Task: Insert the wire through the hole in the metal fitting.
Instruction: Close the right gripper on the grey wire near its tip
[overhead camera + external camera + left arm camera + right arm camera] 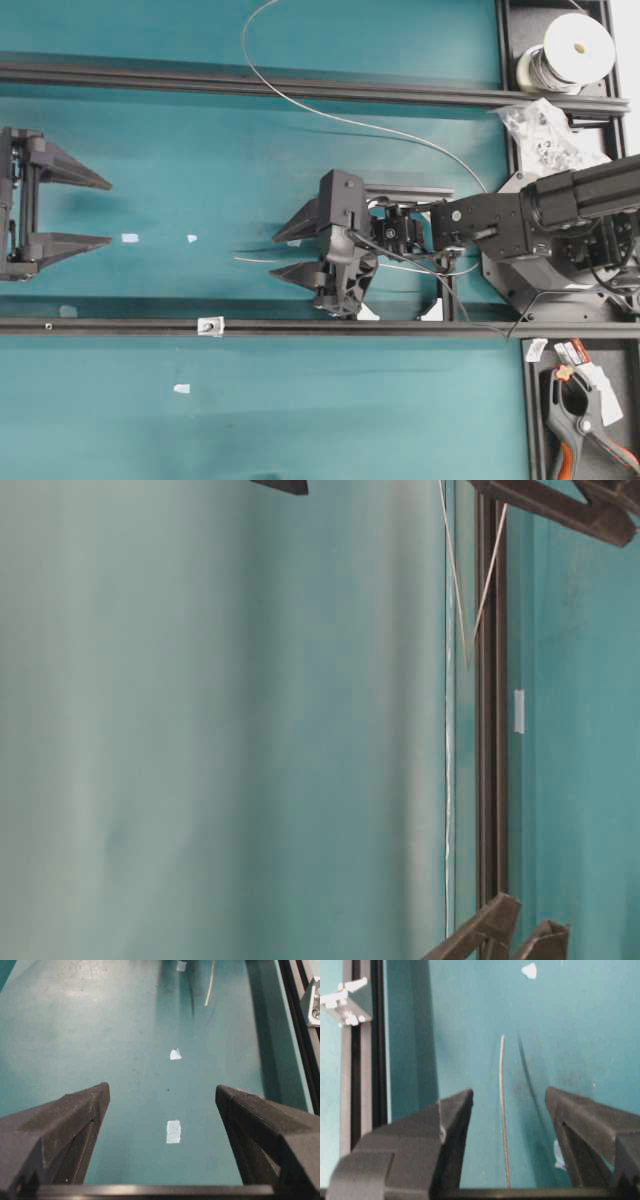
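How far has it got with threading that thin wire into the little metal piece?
Nothing is threaded yet. The wire lies loose between the open fingers of the right gripper, not yet gripped. The left gripper waits open, far off. The metal fitting sits untouched on the rail. Grasping, aiming and inserting all remain.

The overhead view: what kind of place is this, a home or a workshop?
Most likely a robotics lab bench. Two black grippers, the left gripper and the right gripper, work over a teal mat crossed by black aluminium rails, with a wire spool and a clamp beside.
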Robot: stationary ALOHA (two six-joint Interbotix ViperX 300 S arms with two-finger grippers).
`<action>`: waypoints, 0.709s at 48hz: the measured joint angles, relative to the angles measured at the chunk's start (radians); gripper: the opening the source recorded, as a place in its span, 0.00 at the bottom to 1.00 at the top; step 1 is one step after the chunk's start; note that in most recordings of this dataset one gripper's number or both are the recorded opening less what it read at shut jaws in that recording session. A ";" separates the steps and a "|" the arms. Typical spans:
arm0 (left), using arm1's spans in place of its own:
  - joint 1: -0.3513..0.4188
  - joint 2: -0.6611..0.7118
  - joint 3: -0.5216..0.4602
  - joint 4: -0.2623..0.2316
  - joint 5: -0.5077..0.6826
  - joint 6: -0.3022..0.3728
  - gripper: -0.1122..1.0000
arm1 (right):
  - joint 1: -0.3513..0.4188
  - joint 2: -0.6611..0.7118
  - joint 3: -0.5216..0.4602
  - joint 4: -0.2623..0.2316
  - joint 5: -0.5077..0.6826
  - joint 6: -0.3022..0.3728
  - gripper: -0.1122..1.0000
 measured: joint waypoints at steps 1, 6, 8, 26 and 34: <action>0.000 -0.002 0.000 0.000 -0.002 0.000 0.81 | 0.000 0.000 -0.002 0.000 0.000 0.000 0.69; 0.000 -0.002 0.000 0.002 0.000 0.000 0.81 | 0.000 0.000 -0.005 0.000 0.011 0.000 0.67; 0.000 0.000 0.000 0.000 0.000 0.000 0.81 | 0.000 0.000 -0.006 0.000 0.018 0.000 0.66; 0.000 -0.002 -0.002 0.000 0.000 0.000 0.81 | 0.003 0.002 -0.029 -0.002 0.089 -0.002 0.54; 0.000 0.000 -0.002 0.000 0.000 0.000 0.81 | 0.003 0.002 -0.031 -0.002 0.094 0.000 0.53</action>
